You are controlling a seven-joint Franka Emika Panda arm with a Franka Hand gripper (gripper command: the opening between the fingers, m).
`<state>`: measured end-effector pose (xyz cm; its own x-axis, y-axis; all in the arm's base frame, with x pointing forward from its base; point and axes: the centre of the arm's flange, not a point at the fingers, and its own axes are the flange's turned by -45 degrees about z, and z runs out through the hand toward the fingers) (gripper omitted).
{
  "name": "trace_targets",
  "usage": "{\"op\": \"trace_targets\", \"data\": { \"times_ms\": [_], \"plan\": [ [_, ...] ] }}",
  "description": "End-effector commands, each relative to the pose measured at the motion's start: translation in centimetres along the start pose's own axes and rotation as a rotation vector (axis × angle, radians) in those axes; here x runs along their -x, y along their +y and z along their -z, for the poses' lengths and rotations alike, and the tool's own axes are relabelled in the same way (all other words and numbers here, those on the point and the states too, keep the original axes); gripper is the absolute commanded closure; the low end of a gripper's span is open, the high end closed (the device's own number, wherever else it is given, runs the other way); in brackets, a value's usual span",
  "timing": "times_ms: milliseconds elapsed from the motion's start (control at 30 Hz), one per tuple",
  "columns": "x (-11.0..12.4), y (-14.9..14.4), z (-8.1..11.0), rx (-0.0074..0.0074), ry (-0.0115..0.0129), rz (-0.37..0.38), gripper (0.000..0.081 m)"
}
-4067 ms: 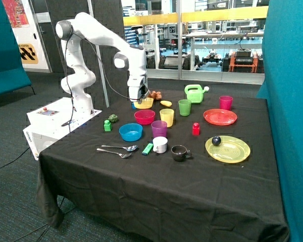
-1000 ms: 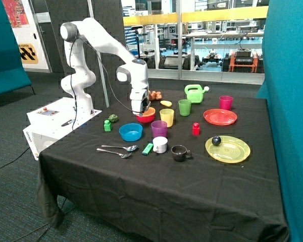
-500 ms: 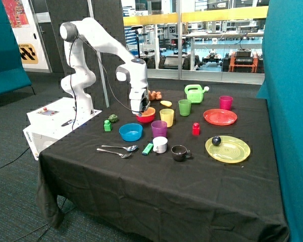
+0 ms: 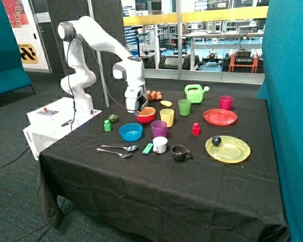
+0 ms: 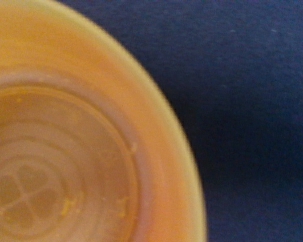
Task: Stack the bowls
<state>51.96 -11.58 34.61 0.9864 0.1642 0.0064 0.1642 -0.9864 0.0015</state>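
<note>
Bowls come first: we see the yellow bowl (image 4: 147, 111) sitting inside the pink-red bowl (image 4: 146, 118), so two are stacked and the yellow rim shows above the red one. The blue bowl (image 4: 131, 132) sits alone on the black table (image 4: 156, 186), near the stack, at about 7 o'clock from it. The gripper (image 4: 134, 108) hangs at the edge of the stack, on the side facing the robot's base, at about 9 o'clock from the yellow bowl. We cannot tell if it is open or closed, or if it holds anything. In the wrist view the inside of the yellow bowl (image 5: 65, 151) fills most of the picture, with dark cloth beside it. A yellow cup (image 4: 167, 117) stands just beside the stack at 3 o'clock, and a purple cup (image 4: 159, 128) stands at about 5 o'clock. Two spoons (image 4: 117, 149) lie near the blue bowl, toward the front edge of the table.
</note>
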Motion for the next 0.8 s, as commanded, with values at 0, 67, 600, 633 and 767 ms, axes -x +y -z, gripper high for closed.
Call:
{"op": "trace_targets", "data": {
  "times_ms": [0, 67, 600, 633, 767],
  "plan": [
    [0.4, 1.7, 0.6, -0.0014, -0.0064, -0.042, 0.0329],
    [0.6, 2.3, 0.6, -0.0013, -0.0064, -0.062, 0.0328],
    [1.7, 5.2, -0.3, -0.001, -0.0065, -0.137, 0.0341],
    [1.8, 5.3, -0.3, -0.001, -0.0065, -0.14, 0.0344],
    [1.7, 6.1, -0.2, -0.001, -0.0065, -0.166, 0.0347]
  ]
}}
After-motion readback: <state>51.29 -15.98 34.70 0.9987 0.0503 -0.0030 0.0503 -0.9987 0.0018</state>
